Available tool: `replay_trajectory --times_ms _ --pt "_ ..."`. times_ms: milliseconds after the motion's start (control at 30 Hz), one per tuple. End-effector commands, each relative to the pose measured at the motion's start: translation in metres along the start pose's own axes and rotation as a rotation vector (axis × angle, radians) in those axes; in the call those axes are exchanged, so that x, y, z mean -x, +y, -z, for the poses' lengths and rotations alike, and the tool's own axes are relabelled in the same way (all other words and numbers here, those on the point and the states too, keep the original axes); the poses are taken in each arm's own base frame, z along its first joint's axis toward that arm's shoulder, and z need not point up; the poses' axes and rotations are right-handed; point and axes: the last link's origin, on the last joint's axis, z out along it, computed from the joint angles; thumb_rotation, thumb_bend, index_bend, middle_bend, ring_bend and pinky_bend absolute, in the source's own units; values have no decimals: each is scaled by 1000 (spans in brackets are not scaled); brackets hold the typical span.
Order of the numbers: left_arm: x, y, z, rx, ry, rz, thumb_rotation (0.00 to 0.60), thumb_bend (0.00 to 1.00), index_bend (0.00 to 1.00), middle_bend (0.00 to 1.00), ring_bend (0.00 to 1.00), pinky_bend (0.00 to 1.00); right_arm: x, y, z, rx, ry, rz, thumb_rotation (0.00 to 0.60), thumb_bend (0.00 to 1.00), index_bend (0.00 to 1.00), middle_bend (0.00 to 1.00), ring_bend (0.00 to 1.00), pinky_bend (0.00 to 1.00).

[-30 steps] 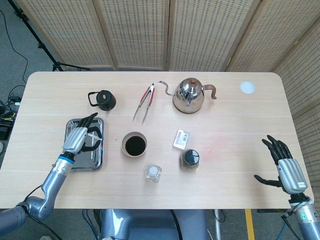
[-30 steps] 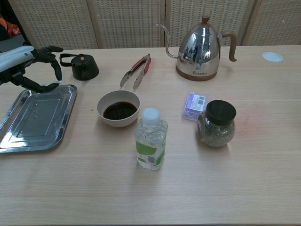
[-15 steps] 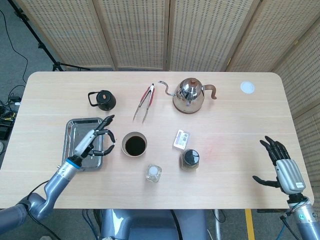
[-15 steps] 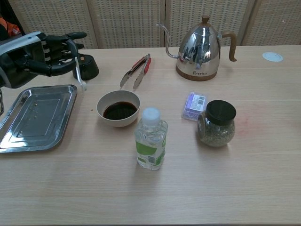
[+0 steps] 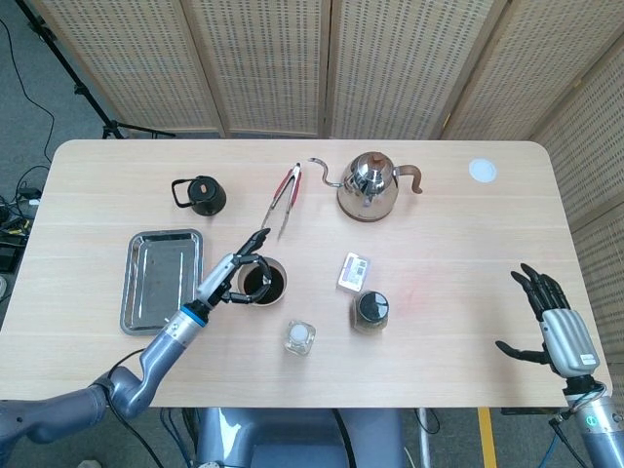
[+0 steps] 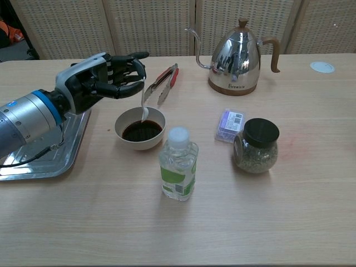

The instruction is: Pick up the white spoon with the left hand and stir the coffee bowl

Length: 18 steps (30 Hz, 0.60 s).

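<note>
My left hand hovers at the left rim of the coffee bowl and pinches the white spoon by its handle. The spoon hangs almost straight down, its tip just over the dark coffee near the bowl's middle. In the head view the hand covers the spoon. The bowl is pale, filled with black coffee, near the table's middle. My right hand is open, fingers spread, above the table's right front corner, holding nothing.
A steel tray lies left of the bowl under my forearm. Red tongs, a black pot and a steel kettle stand behind. A water bottle, dark-lidded jar and small packet sit to the front and right.
My left hand has carried the spoon rightward from over the tray to the bowl's middle, and the spoon now points down at the coffee. The right hand has barely shifted.
</note>
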Motion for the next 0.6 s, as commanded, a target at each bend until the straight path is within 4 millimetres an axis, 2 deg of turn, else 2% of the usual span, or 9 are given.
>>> replay_trajectory --times_ms 33,267,600 --pt "5 -3 -5 -10 0 4 600 446 650 0 0 0 0 0 0 1 0 -1 600 0 0 0 0 0" --pt "17 -21 -16 -55 8 56 600 453 655 0 0 0 1 3 -2 12 -7 -5 600 0 0 0 0 0" --pt "10 -35 -19 -73 22 34 600 465 655 0 0 0 1 6 -4 19 -9 -7 600 0 0 0 0 0"
